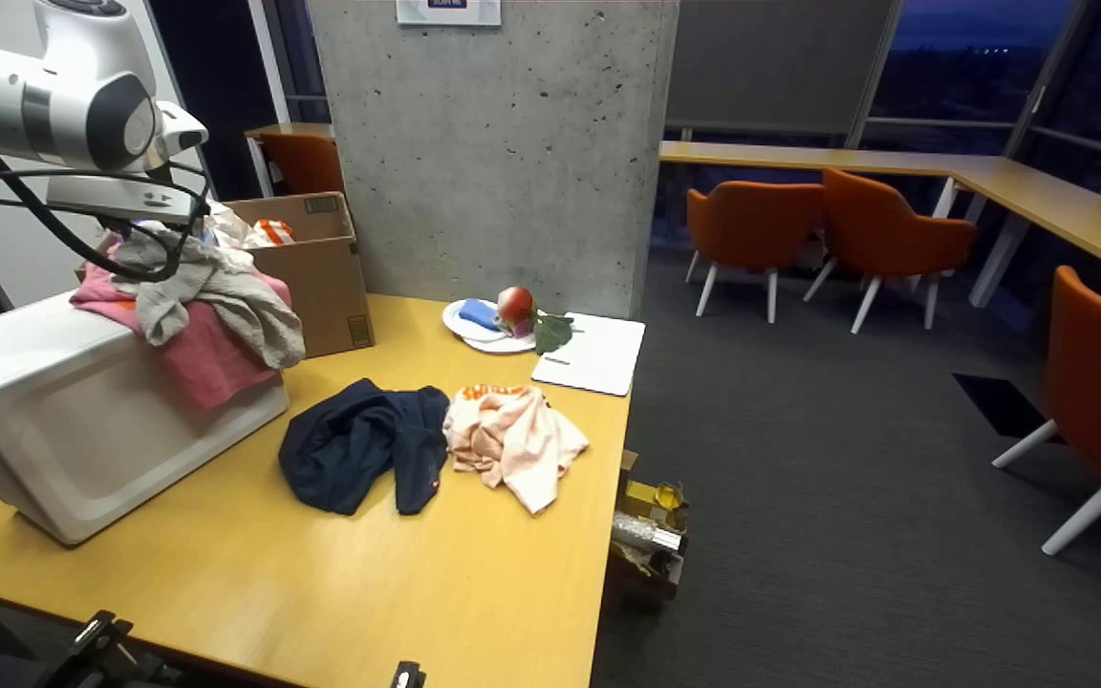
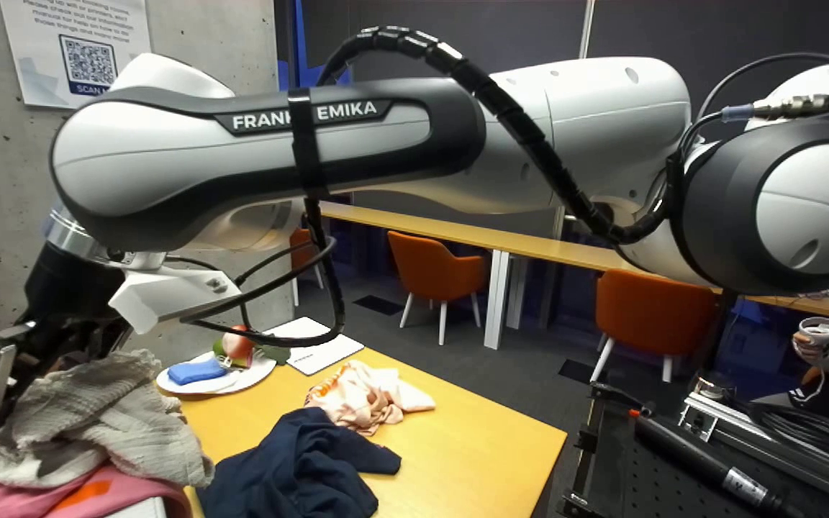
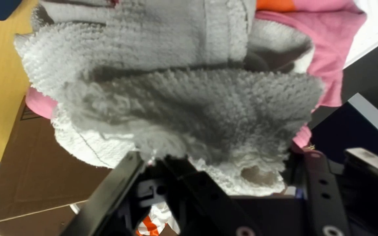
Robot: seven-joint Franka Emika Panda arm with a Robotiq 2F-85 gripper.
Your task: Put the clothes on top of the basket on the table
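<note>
Narrowly — table [image 1: 503, 588] separates peach cloth [image 1: 512, 441] from edge [image 1: 615, 478].

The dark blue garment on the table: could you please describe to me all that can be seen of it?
The dark blue garment is soft-looking cloth, plain apart from a tiny pale and reddish mark near the end of a narrow, sleeve-like part. It lies crumpled, in loose folds, on the yellow table, between the white container and the pale peach cloth. Whether it touches that cloth is hard to tell. The folds hide what kind of garment it is.
</note>
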